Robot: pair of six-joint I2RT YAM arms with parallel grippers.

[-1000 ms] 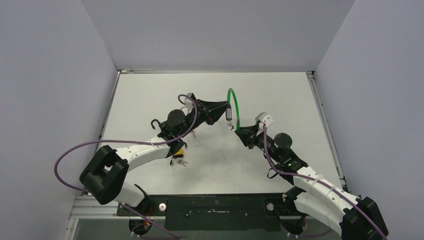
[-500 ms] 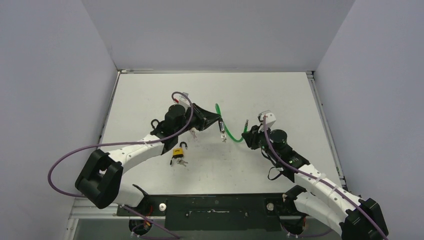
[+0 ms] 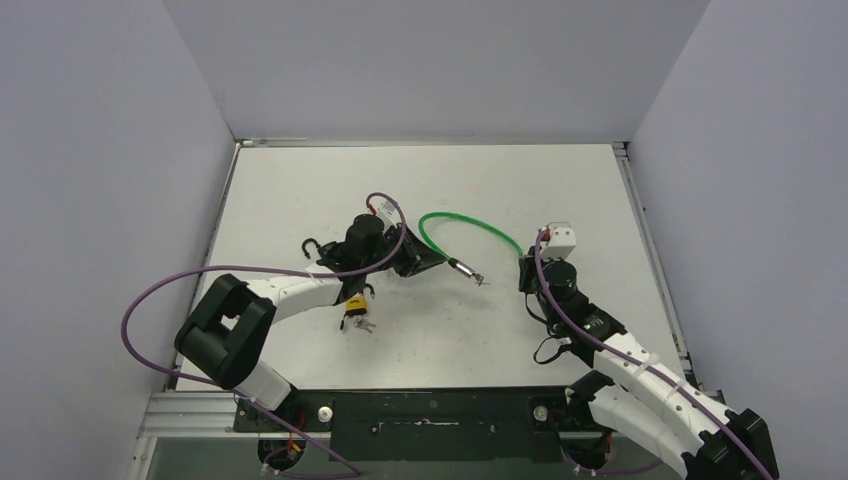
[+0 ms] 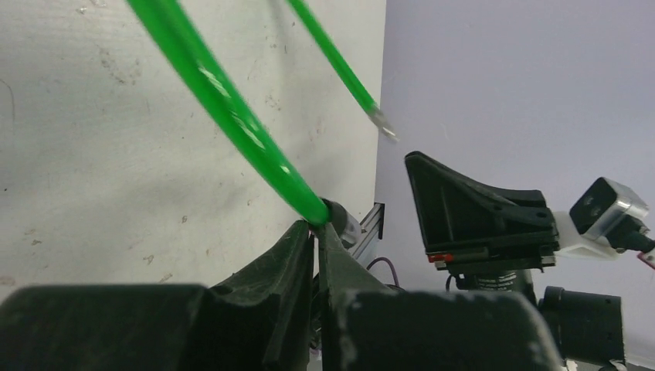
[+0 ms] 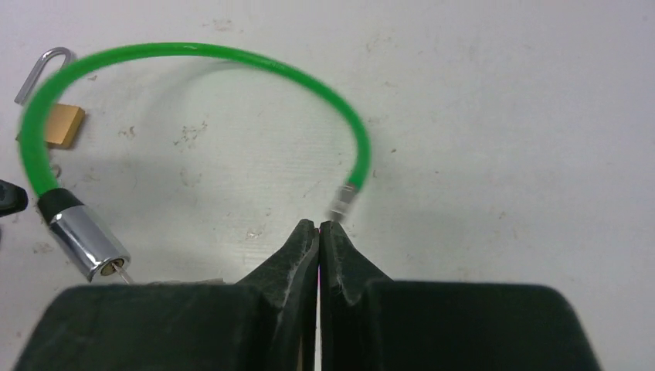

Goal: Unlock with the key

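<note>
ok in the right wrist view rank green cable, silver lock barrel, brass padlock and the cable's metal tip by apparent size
1. green cable, largest by far
2. silver lock barrel and brass padlock: about alike; padlock partly behind the cable, barrel nearer the camera, so unranked
3. metal tip, smallest

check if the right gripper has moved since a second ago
Yes. The right gripper has pulled back rightward, toward the right edge of the table, off the green cable; its jaws are shut and empty.
</note>
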